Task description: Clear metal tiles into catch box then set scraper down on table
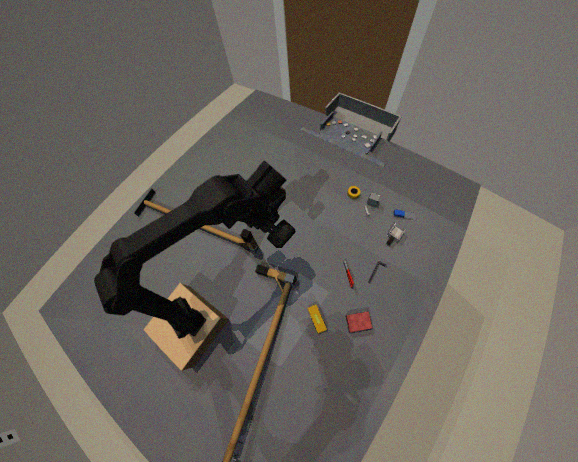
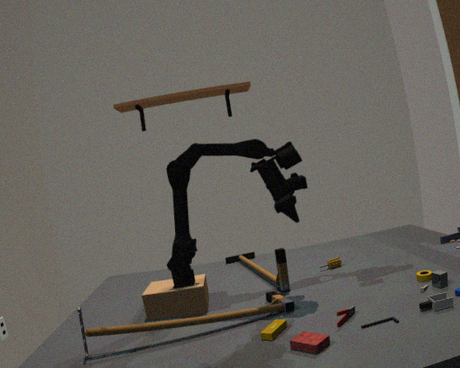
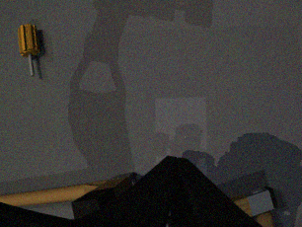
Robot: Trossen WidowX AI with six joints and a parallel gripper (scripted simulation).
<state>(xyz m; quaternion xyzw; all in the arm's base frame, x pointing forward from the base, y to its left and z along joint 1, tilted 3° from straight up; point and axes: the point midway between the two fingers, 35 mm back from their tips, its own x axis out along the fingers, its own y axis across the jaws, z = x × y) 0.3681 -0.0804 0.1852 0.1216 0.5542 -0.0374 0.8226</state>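
My gripper [image 1: 283, 237] [image 2: 297, 220] [image 3: 175, 158] is shut and empty, pointing down above the table near two wooden-handled tools. The longer tool [image 1: 261, 367] [image 2: 184, 320] lies toward the front, with a thin grey head and a black-ended grip block. The other tool [image 1: 221, 233] [image 2: 259, 271] [image 3: 49, 195] lies farther back, with a wide black head and an upright grip; the arm partly covers it in the top view. Several small tiles [image 1: 356, 136] lie scattered on the bench plate [image 1: 335, 131]. The catch box [image 1: 367, 106] stands at its far end. The exterior view cuts the plate off.
A yellow screwdriver [image 2: 334, 263] [image 3: 29, 40] lies at the back. A yellow block [image 1: 317, 319], red block [image 1: 359, 322], red-handled pliers [image 1: 349, 276], hex key [image 1: 376, 271], yellow tape ring [image 1: 354, 192] and grey cube [image 1: 374, 200] lie on the table. A wall shelf [image 2: 184, 96] hangs above.
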